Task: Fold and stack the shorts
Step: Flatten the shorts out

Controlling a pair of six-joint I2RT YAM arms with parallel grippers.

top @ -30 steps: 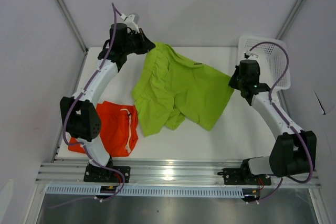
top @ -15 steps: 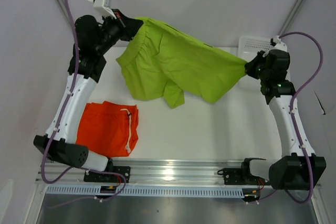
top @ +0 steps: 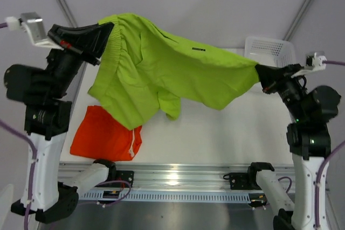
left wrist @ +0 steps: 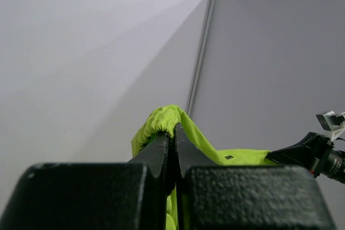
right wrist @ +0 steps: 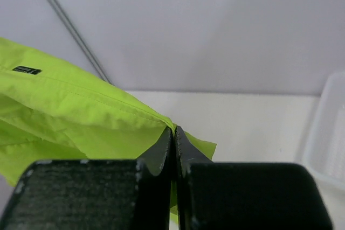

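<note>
While aloft, lime shorts (top: pixel 178 74) between both fingers (top: pixel 96 34).

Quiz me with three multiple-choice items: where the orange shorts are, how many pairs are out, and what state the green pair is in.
1. On the table, the orange shorts lie: A) far right B) near left C) centre.
2. Pairs in view: A) two B) three C) four.
3. The green shorts are: A) folded flat B) stacked on orange C) held aloft by left pincer and right pincer.
Answers: 1 B, they sit by the left arm's base; 2 A, one orange, one green; 3 C, each pincer is shut on an edge, the cloth hanging between.
</note>
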